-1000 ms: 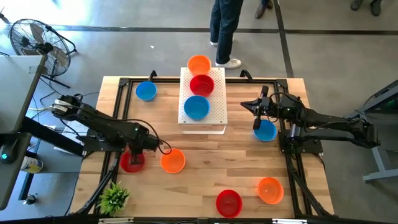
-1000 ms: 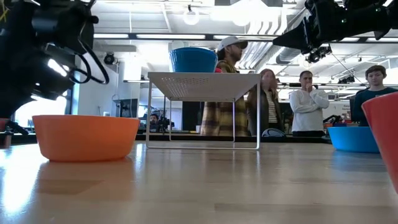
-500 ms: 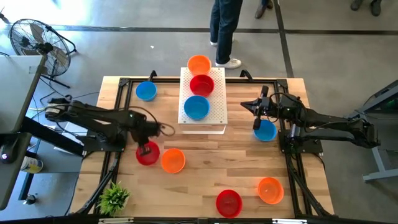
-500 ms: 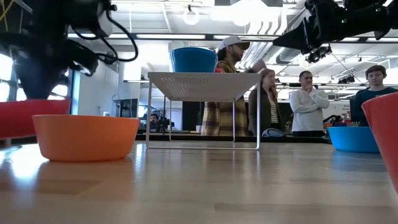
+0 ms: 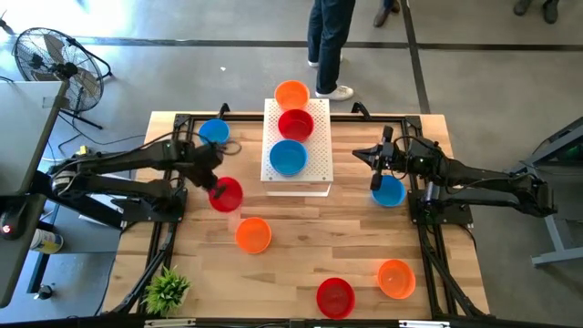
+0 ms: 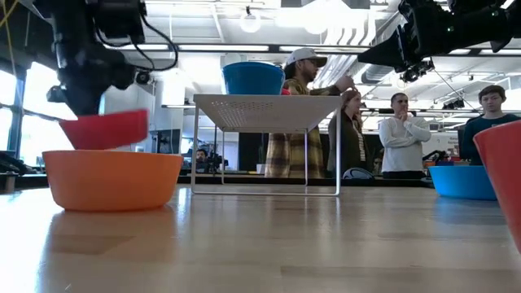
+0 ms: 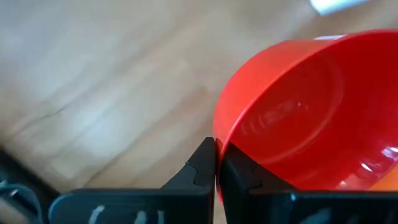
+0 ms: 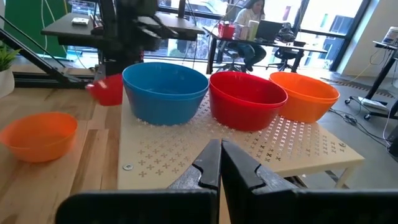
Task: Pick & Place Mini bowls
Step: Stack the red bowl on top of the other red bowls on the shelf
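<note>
The left end effector (image 5: 215,187) is closed on the rim of a red mini bowl (image 5: 227,195), holding it clear of the wooden surface (image 5: 301,246). In the low view the held bowl (image 6: 104,130) hangs tilted above an orange mini bowl (image 6: 112,179) that rests on the surface nearer the front edge. From above, the lifted bowl lies between the blue bowl at the rear left (image 5: 214,133) and the orange one (image 5: 253,235), with a strip of bare wood between it and the white perforated platform (image 5: 317,164).

On the platform three bowls stand in a row: blue (image 5: 288,157) at the front, red (image 5: 295,125) in the middle, and orange (image 5: 291,94) at the far edge, partly overhanging it.

The right end effector (image 5: 376,180) has its fingers shut with nothing between them, held high over the table, right of the platform.

Near the front edge sit a red bowl (image 5: 334,296) and an orange bowl (image 5: 395,278), with open wood at the centre. A small green plant (image 5: 168,289) stands at the front left corner.
</note>
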Tool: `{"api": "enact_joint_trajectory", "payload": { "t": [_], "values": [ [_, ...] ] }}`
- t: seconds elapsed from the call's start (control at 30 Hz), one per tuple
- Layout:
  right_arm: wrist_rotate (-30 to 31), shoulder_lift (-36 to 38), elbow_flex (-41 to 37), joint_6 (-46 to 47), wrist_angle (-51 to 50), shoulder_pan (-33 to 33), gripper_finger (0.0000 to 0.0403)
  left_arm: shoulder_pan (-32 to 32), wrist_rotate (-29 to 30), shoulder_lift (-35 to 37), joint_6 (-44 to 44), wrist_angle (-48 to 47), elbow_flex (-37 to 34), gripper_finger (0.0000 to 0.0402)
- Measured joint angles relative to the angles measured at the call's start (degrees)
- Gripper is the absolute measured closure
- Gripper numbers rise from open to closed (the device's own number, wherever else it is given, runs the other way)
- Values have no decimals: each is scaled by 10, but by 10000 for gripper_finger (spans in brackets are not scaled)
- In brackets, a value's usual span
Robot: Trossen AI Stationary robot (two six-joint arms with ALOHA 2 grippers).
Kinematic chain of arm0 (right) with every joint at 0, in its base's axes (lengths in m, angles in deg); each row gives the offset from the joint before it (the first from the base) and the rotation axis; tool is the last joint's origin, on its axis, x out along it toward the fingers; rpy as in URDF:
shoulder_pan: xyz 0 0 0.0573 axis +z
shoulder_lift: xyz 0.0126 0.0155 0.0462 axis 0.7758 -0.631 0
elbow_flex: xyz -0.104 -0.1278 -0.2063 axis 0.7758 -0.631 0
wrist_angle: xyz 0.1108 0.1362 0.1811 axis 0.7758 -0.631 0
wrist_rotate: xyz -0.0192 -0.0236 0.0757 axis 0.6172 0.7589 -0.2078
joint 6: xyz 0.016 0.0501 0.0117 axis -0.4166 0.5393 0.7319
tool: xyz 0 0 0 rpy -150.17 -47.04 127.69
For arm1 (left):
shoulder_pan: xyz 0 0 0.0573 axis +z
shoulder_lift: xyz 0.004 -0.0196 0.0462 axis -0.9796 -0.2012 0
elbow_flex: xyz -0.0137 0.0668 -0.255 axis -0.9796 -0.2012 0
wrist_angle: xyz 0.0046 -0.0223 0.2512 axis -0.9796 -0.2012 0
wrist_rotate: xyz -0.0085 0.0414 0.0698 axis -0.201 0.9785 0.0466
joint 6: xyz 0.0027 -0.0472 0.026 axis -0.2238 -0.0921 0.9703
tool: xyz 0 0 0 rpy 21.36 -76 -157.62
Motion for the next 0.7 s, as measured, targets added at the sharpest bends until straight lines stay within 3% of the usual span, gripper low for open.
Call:
{"api": "enact_joint_trajectory", "payload": {
  "t": [0.17, 0.47, 0.7],
  "values": [
    [0, 0, 0, 5, 0, 0, 403, 84, 6, -35, -9, 4, 0, 401],
    [0, 0, 0, 6, 0, 0, 403, 214, 0, -128, 89, 113, -1, 401],
    [0, 0, 0, 6, -3, 0, 403, 259, -16, -188, 127, 139, -1, 394]
  ]
}}
